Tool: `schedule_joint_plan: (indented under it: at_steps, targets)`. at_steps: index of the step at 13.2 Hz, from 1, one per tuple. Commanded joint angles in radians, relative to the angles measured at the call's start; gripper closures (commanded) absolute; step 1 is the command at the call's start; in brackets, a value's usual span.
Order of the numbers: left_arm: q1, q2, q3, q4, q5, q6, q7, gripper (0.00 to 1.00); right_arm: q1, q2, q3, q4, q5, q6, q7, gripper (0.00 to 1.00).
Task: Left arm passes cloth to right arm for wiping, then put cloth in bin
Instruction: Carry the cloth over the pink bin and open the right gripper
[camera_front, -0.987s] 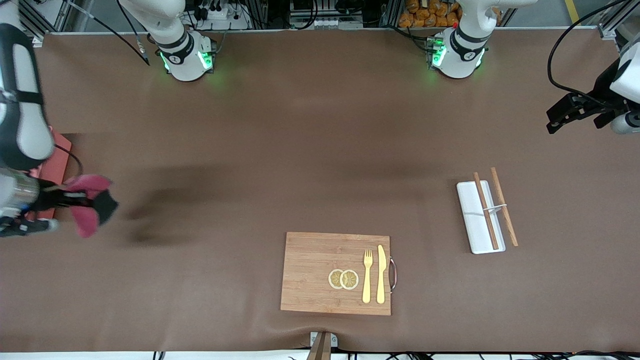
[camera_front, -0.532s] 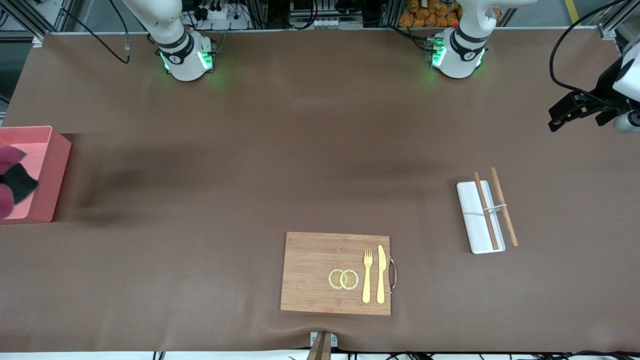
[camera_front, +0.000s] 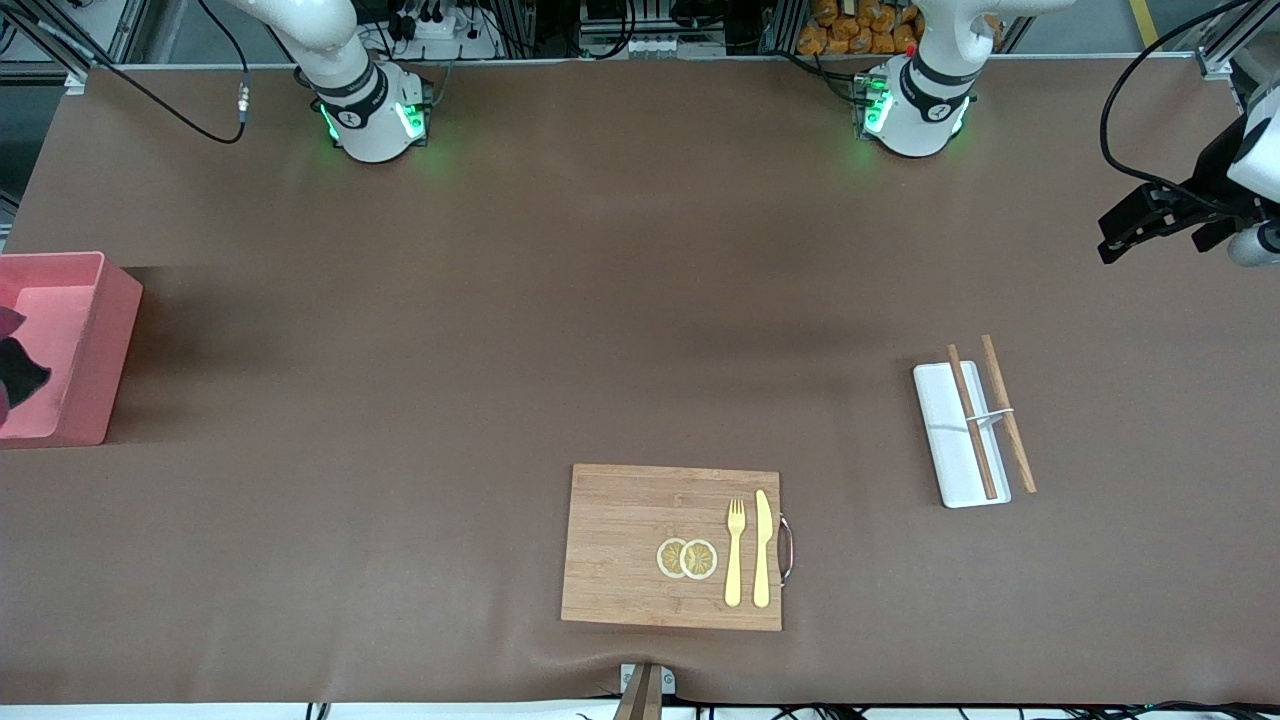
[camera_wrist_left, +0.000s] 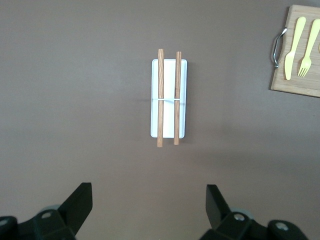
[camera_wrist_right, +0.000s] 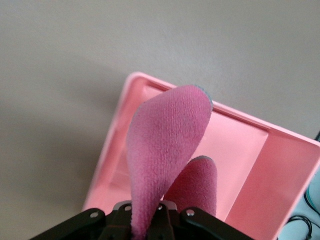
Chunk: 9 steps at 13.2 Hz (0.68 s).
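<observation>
The cloth, crimson-pink with a dark grey back, hangs from my right gripper, which is shut on it above the open salmon-pink bin. In the front view the bin stands at the right arm's end of the table. Only a corner of the cloth shows over it at the picture's edge, and the right gripper itself is out of that view. My left gripper is open and empty, held high over bare table at the left arm's end. The left arm waits.
A white tray with two wooden chopsticks lies toward the left arm's end, and also shows in the left wrist view. A wooden cutting board with a fork, a knife and lemon slices lies near the front edge.
My right arm has carried the cloth from beside the bin to over it, and has left the front view. The left arm has barely moved.
</observation>
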Motion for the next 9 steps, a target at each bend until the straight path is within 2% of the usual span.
schedule_joint_plan:
  at_steps: [1, 2, 3, 4, 9]
  targets:
    - [0.003, -0.018, -0.002, -0.006, 0.009, 0.001, 0.010, 0.00, -0.050, 0.064, 0.025, 0.023, -0.012, 0.046, -0.074, 1.00]
    - [0.003, -0.018, -0.002, -0.006, 0.009, 0.001, 0.010, 0.00, -0.060, 0.075, 0.025, 0.022, -0.009, 0.049, -0.075, 1.00]
    - [0.003, -0.018, -0.002, -0.006, 0.009, 0.001, 0.010, 0.00, -0.060, 0.084, 0.025, 0.018, -0.004, 0.049, -0.075, 0.72]
    - [0.003, -0.018, -0.002, -0.006, 0.009, 0.001, 0.012, 0.00, -0.061, 0.096, 0.027, 0.017, 0.003, 0.053, -0.074, 0.01]
    - [0.002, -0.018, -0.004, -0.005, 0.009, 0.001, 0.010, 0.00, -0.072, 0.078, 0.037, 0.025, 0.026, 0.031, -0.065, 0.00]
